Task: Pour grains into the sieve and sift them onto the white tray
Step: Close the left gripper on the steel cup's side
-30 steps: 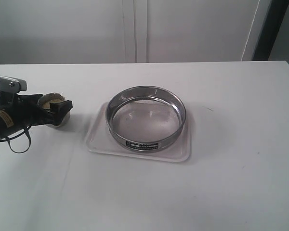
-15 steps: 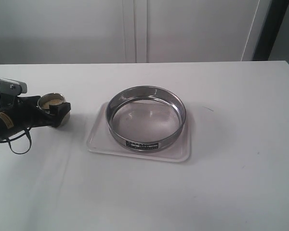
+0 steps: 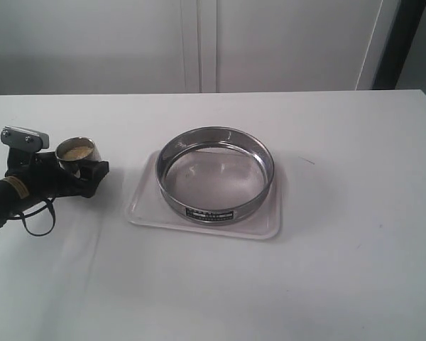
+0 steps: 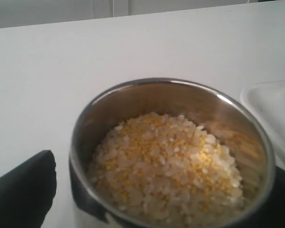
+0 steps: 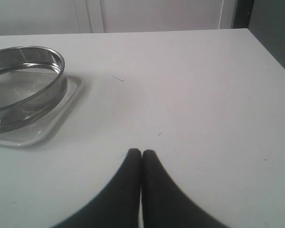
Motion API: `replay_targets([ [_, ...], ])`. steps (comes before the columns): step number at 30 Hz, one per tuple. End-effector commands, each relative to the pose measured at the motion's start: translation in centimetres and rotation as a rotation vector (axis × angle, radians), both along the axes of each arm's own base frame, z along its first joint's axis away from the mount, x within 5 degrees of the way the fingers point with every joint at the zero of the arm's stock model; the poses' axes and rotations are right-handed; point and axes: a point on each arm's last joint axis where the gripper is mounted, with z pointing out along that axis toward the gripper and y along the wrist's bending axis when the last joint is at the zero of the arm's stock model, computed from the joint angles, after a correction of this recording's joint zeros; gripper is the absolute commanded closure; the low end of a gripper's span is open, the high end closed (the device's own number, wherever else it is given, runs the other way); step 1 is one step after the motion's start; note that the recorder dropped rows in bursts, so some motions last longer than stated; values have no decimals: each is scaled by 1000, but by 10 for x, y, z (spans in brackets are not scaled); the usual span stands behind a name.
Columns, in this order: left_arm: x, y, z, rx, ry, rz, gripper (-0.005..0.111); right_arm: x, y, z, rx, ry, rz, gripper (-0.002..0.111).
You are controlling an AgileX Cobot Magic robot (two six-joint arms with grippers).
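Observation:
A small steel cup [image 3: 77, 151] stands upright, filled with the grains [image 4: 171, 166], yellow granules mixed with whitish rice. My left gripper [image 3: 84, 170] is open around the cup, one black finger [image 4: 23, 190] on each side of it, left of the tray. The sieve [image 3: 214, 212], a wide steel ring with a mesh bottom and a dark label plate, rests on the white tray [image 3: 143, 207] at the table's middle, and its mesh shows no grains. My right gripper [image 5: 141, 153] is shut on nothing, low over the table to the right of the sieve [image 5: 23, 80]; the exterior view does not show it.
Apart from the cup between my open left fingers, the white table [image 3: 341, 270] carries only the tray and sieve. A corner of the tray [image 4: 270, 104] lies close beside the cup. White cabinet doors [image 3: 199, 42] stand behind the table's far edge.
My left gripper has lowered slightly around the cup. Sieve and tray have not moved.

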Motion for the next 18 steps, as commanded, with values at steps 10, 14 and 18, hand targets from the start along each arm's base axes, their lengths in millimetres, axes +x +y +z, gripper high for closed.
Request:
replay_targets([
  [10, -1, -1, -4, 84, 25, -16, 106, 0, 0, -1, -7, -13, 1, 108],
  [14, -2, -1, -2, 103, 18, -33, 107, 0, 0, -1, -7, -13, 1, 108],
  [18, -1, -1, 10, 103, -12, -31, 107, 0, 0, -1, -7, -13, 1, 108],
])
